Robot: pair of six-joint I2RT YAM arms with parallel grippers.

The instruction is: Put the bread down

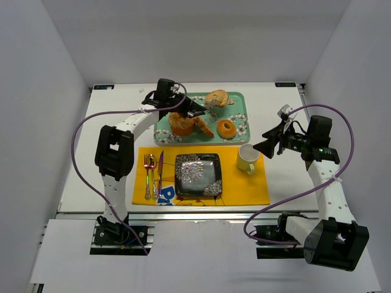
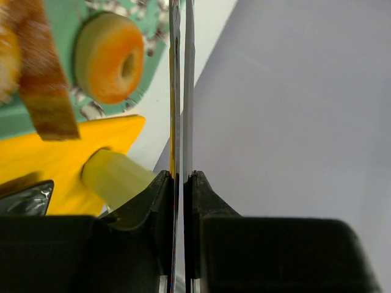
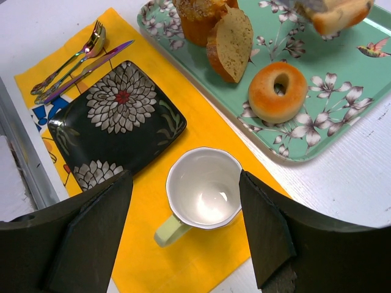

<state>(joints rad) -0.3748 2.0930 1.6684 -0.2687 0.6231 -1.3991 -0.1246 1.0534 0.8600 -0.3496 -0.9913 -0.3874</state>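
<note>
**Desk:** So, where is the bread [image 1: 217,97]?

**Operator:** I see it at the far side of the mint floral tray [image 1: 243,135], beyond the orange donut [image 1: 226,128] and right of the muffin. A cut slice [image 1: 204,127] leans against that pastry. From my right wrist camera, the bread is cropped by the top edge, and I cannot tell whether it lies flat on the tray.

**Desk:** And the left gripper [image 1: 206,108]?

**Operator:** It hangs over the tray, its tip just beside the bread. On its own camera the two fingers [image 2: 189,91] are closed on a thin metal utensil.

**Desk:** The right gripper [image 1: 263,146]?

**Operator:** Its jaws stand apart and hold nothing. It hovers above the pale yellow cup [image 3: 204,186], which stands upright on the yellow placemat [image 1: 244,189], just right of the black square flower-patterned plate [image 1: 198,174].

**Desk:** Any writing you can read?

**Operator:** Hardly. A blue print [image 1: 166,194] shows at the placemat's near left corner, partly under the plate, and I cannot make letters of it. Two small stickers [image 1: 104,86] at the table's far edge are too small to read. The tray has a printed hummingbird [image 3: 376,49] but no words.

**Desk:** Cutlery?

**Operator:** A fork [image 1: 146,174], spoon [image 1: 152,177] and knife [image 1: 160,174], all iridescent, lie side by side left of the plate.
</note>
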